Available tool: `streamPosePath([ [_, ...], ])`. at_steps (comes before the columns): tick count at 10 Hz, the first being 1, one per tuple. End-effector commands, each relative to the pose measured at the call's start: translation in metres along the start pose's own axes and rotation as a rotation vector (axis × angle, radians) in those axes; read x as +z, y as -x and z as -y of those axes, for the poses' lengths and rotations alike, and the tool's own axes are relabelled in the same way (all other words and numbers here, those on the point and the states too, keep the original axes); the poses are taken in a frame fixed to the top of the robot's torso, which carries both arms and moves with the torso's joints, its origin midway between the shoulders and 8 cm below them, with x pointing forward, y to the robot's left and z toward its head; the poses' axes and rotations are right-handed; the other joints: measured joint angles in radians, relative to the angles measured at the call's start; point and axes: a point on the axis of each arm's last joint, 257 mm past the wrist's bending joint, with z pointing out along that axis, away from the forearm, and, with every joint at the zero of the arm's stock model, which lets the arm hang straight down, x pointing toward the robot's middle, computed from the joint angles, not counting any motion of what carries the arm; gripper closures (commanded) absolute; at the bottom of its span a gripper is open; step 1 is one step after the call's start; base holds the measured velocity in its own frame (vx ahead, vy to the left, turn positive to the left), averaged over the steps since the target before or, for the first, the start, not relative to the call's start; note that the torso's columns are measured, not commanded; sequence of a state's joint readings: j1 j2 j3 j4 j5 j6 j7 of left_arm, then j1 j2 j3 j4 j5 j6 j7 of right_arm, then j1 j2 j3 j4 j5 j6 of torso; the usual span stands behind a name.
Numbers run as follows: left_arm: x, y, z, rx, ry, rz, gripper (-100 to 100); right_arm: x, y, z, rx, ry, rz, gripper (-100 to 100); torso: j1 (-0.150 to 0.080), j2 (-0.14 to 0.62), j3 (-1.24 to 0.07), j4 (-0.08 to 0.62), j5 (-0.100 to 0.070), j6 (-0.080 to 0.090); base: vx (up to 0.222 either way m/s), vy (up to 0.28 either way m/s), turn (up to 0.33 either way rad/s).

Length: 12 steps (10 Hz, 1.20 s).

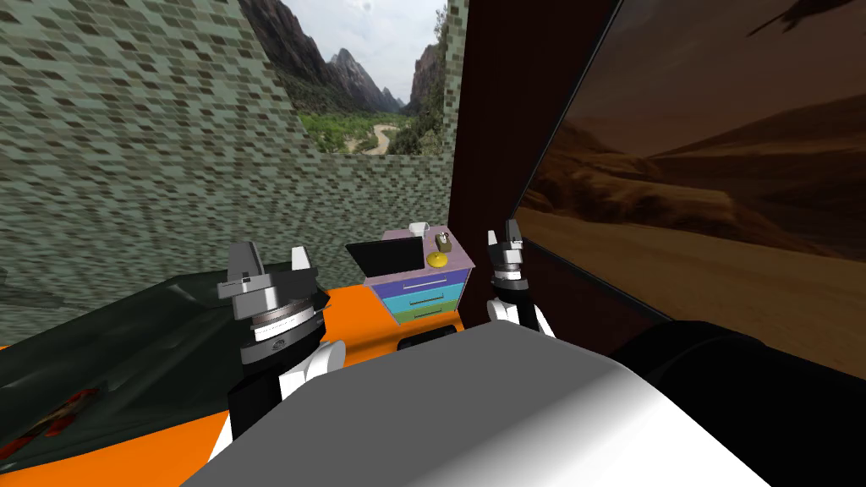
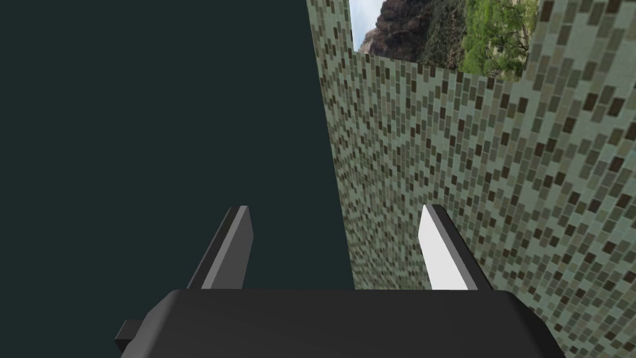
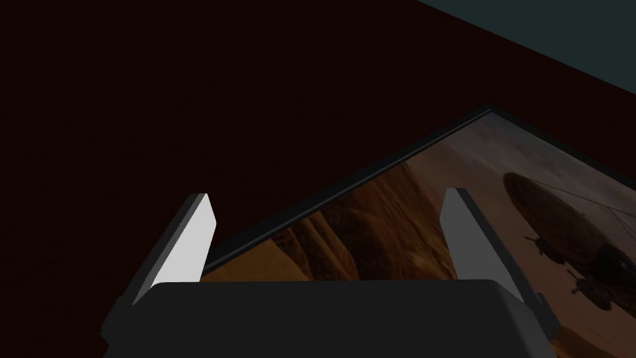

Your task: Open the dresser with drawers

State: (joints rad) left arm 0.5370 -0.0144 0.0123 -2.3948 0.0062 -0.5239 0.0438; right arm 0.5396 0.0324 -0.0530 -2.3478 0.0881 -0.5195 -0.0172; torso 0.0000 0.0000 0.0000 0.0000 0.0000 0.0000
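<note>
Dresser [image 1: 421, 289]: lilac top, blue, teal and green drawers shut, far from you.
Left gripper [image 1: 271, 256]: spread, empty.
Right gripper [image 1: 502, 234]: spread, empty.

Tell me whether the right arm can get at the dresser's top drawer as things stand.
Probably not yet. The dresser stands well ahead across the orange floor, and the right tool, open, points upward, away from it. Nothing seems to block the way; driving closer should help.

Small dresser [image 1: 425, 292] just below the middle of the head view: lilac top, three drawers stacked blue, cyan, green, each with a pale bar handle, all shut
</note>
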Motion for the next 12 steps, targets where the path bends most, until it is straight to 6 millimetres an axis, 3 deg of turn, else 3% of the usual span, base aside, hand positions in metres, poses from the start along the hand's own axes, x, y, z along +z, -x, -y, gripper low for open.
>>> streamPosePath([
  [1, 0.0, 0.0, 0.0, 0.0, 0.0, 0.0, 0, 0.0, 0.0, 0.0, 0.0, 0.0, 0.0, 0, 0.0, 0.041, -0.082, 0.041, 0.0, 0.0, 0.0, 0.0, 0.0],
  [9, 0.0, 0.0, 0.0, 0.0, 0.0, 0.0, 0, 0.0, 0.0, 0.0, 0.0, 0.0, 0.0, 0, 0.0, 0.618, -1.234, 0.617, 0.0, 0.0, 0.0, 0.0, 0.0],
  [10, 0.0, 0.0, 0.0, 0.0, 0.0, 0.0, 0, -0.002, -0.011, 0.01, -0.028, -0.027, -0.058, -100, 0.0, 0.691, -1.382, 0.691, 0.0, 0.0, -0.004, 0.018, 0.006],
  [12, 0.0, 0.0, 0.0, 0.0, 0.0, 0.0, 0, -0.008, -0.027, 0.035, -0.084, -0.093, -0.143, -100, 0.002, 0.735, -1.47, 0.734, 0.0, 0.0, -0.02, 0.049, 0.009],
])
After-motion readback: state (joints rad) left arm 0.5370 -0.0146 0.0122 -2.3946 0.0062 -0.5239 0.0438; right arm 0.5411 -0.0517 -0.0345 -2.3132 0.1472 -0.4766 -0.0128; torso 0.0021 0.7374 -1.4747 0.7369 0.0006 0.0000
